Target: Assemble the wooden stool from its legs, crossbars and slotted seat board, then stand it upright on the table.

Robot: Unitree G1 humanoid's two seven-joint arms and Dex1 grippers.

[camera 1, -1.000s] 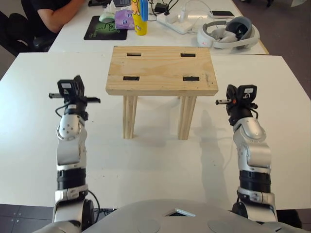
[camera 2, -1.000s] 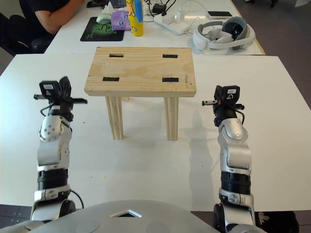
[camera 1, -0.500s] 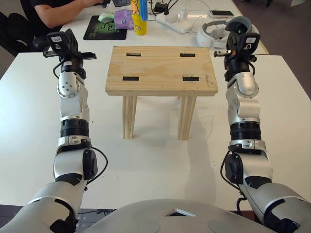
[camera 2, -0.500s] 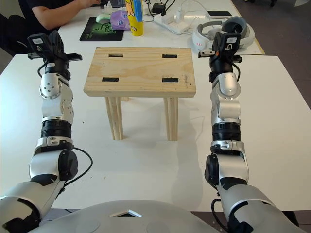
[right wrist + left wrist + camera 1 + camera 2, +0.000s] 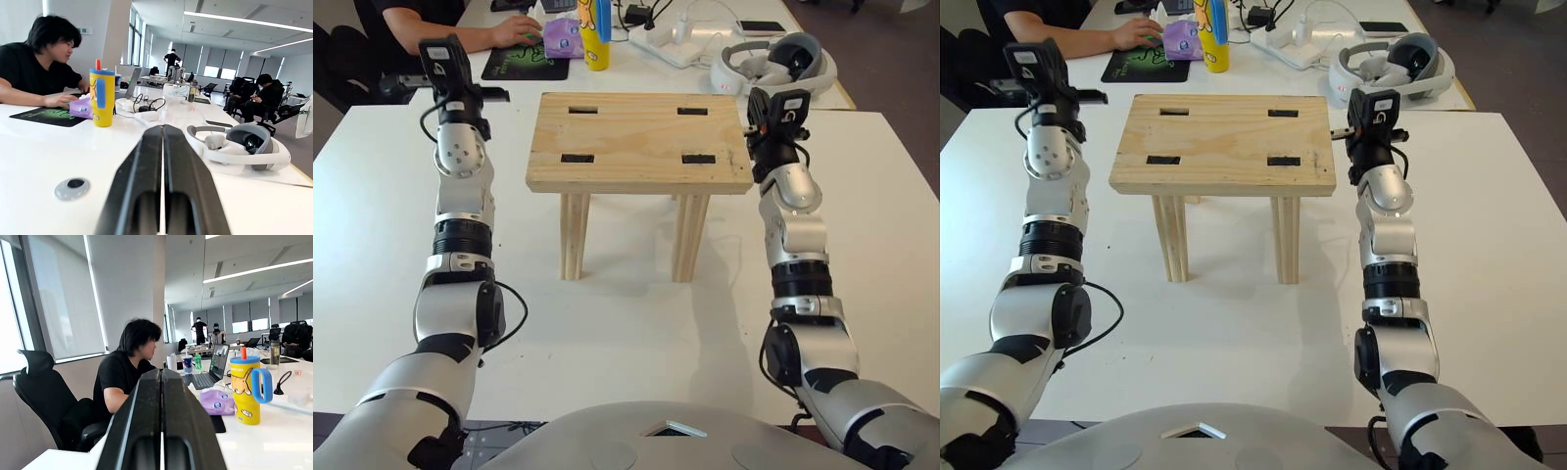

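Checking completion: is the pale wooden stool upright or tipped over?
Upright: the pale wooden stool stands on its legs on the white table.

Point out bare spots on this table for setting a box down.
Bare: the table in front of the stool, and out toward both side edges. Crowded: the back desk with cup, headset and power strip.

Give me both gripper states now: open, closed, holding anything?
Left gripper: closed, holding nothing.
Right gripper: closed, holding nothing.
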